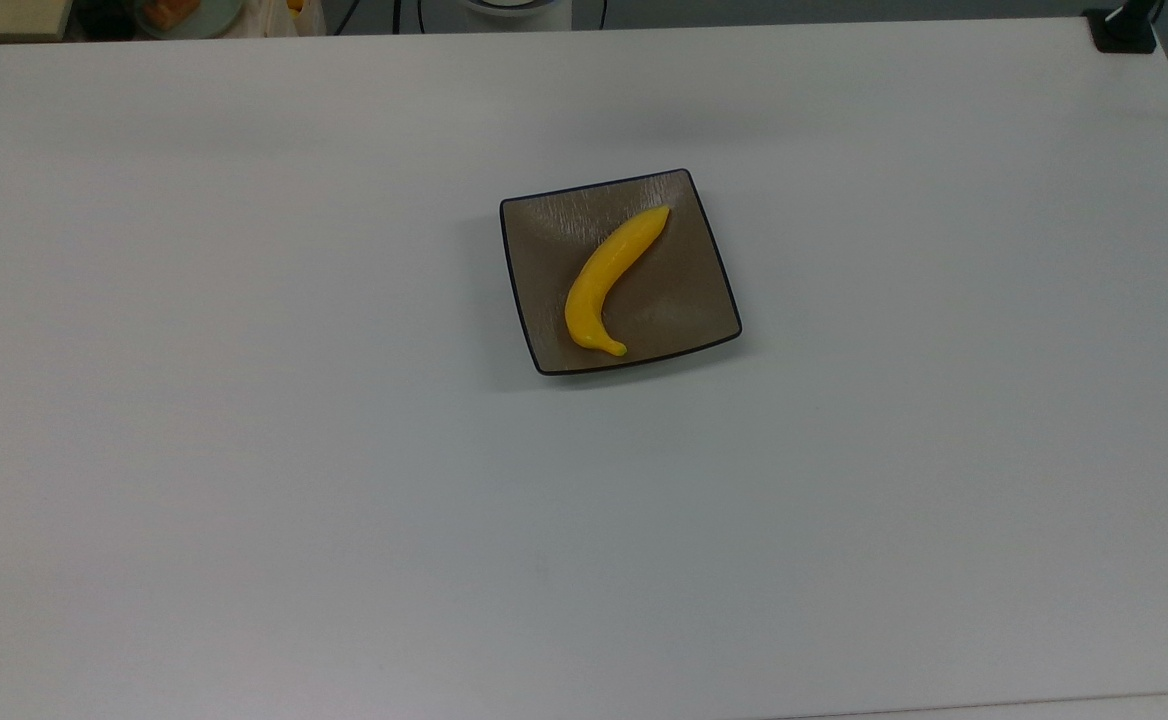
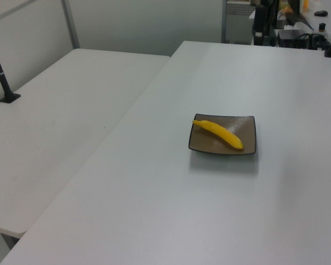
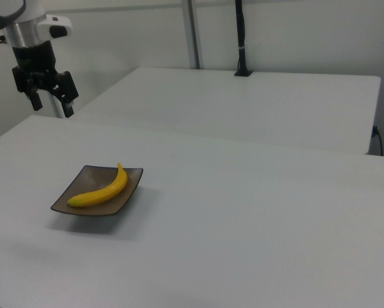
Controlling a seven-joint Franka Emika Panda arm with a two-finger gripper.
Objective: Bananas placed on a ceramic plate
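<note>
Claw of mine hung high at the right view's left, over the far edge of the table, with its two fingers spread apart and nothing between them. Moving rightward and downward in the right view, the ceramic plate sat well apart from my claw, flat on the table. The bananas, really one banana, lay inside the plate, touching its bottom.

In the top view the plate stood a little above the middle, and the banana lay diagonally across it: the thick stem end toward the top view's lower left, the thin tip toward the upper right. In the left view the banana ran from the upper left to the lower right of the plate.

I judged the task as done, because the fruit rested wholly inside the rim. If I had to go back, the move would be down and toward the plate, closing across the short width of the banana.

I could read no brand, label or writing on any thing.
</note>
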